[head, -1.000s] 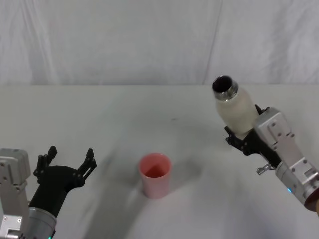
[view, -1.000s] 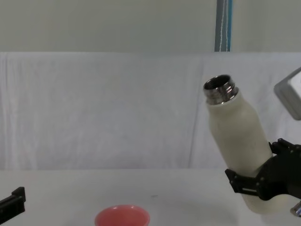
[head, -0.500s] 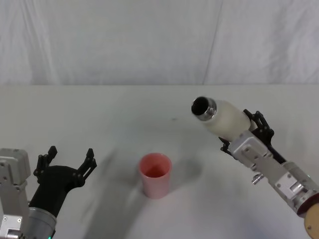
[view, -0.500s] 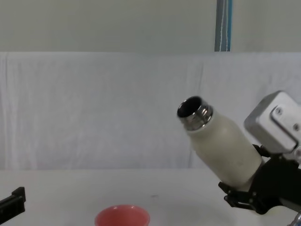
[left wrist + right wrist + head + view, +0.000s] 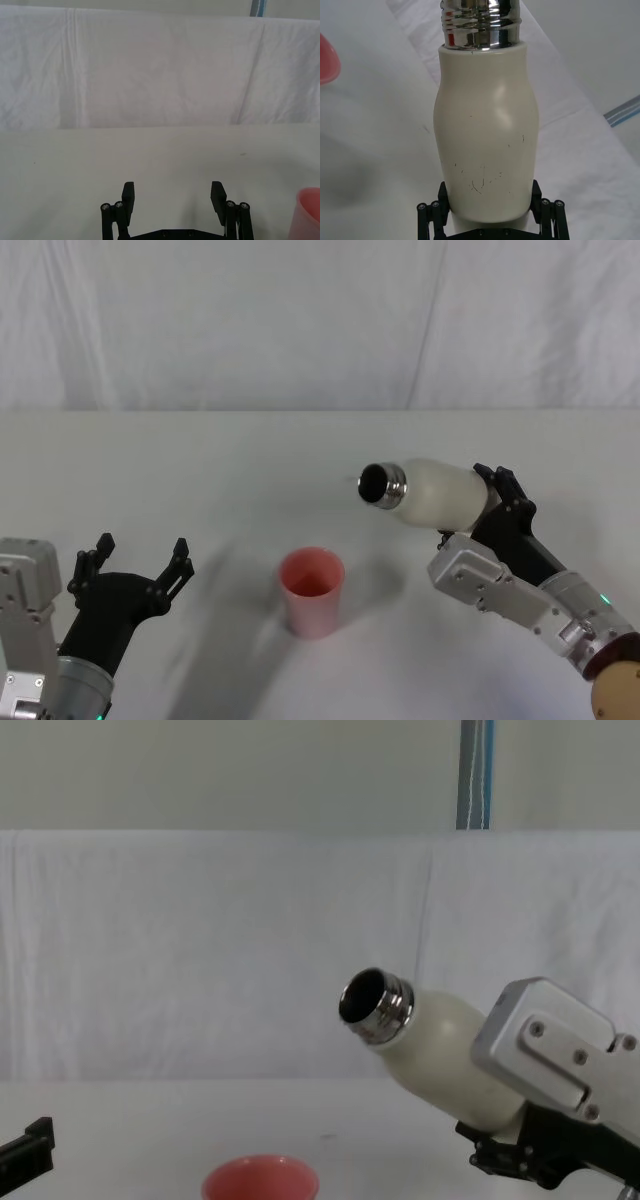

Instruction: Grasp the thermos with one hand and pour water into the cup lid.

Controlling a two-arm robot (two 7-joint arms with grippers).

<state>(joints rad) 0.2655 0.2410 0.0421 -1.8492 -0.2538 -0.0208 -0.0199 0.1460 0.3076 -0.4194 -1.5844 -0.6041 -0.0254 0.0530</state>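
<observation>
Above the table's (image 5: 200, 470) right half, my right gripper (image 5: 490, 515) clamps the tilted thermos (image 5: 440, 495); next I bring its mouth over the cup lid, while the left gripper (image 5: 135, 565) rests spread open.

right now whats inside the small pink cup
The small round pink cup looks empty in the head view: only its pink inner wall and bottom show. Thin water there can't be ruled out; from the chest view its inside is hidden.

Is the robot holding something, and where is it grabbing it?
Yes. The right tool holds the thermos around its lower body, near the base. The left tool is open and holds nothing.
</observation>
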